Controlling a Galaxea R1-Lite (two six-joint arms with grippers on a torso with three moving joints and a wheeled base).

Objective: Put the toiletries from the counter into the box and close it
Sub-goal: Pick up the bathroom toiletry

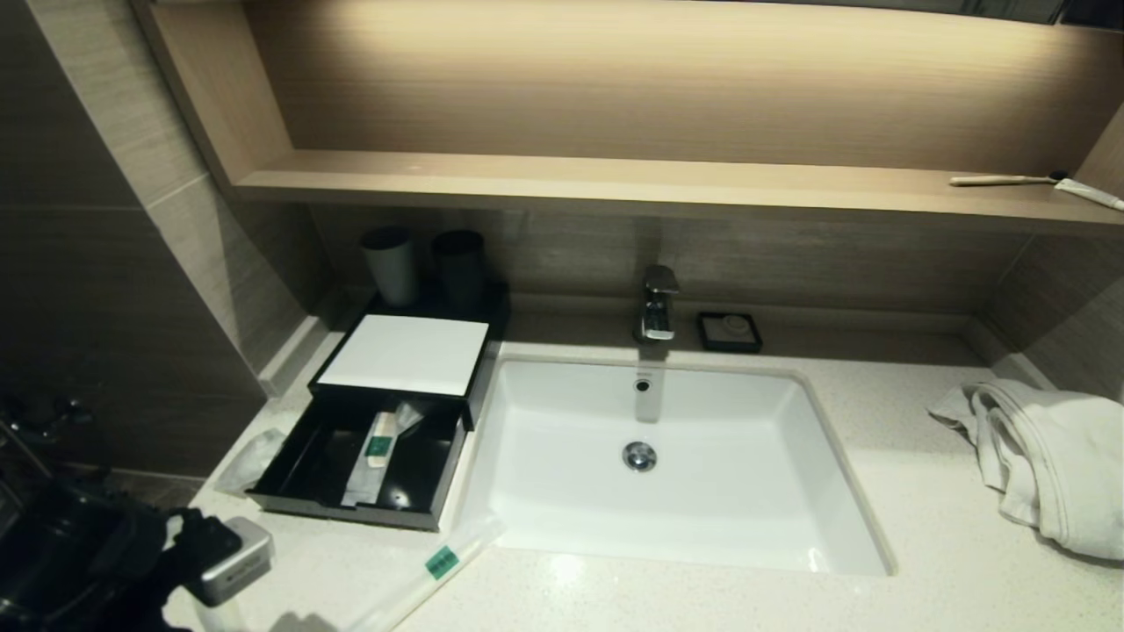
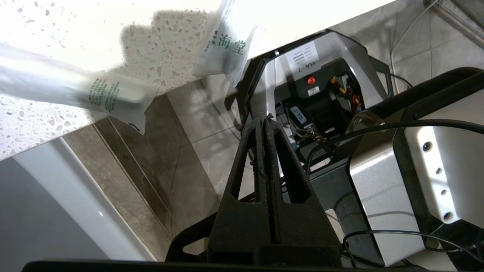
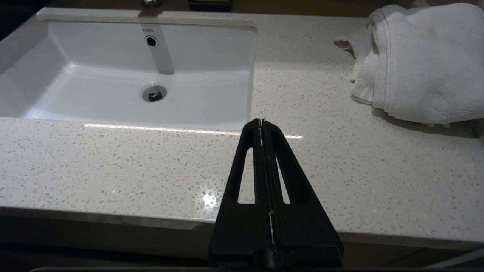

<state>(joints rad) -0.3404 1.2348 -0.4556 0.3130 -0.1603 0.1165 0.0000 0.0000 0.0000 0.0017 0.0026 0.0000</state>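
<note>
The sink [image 1: 685, 456] is the landmark. Left of it stands the box [image 1: 386, 421], its drawer [image 1: 351, 500] pulled out with wrapped toiletries [image 1: 379, 443] inside. Behind the box stand two cups [image 1: 391, 263]. Before the drawer a wrapped packet [image 1: 439, 566] lies on the counter [image 1: 922, 544]. Behind the sink rises the faucet [image 1: 657, 303], a soap dish [image 1: 729, 332] just beside it. A towel [image 1: 1045, 456] lies well right.

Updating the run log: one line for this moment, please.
left gripper: shut, empty, above counter height | right gripper: shut, empty | drawer: open | long packet: on counter
</note>
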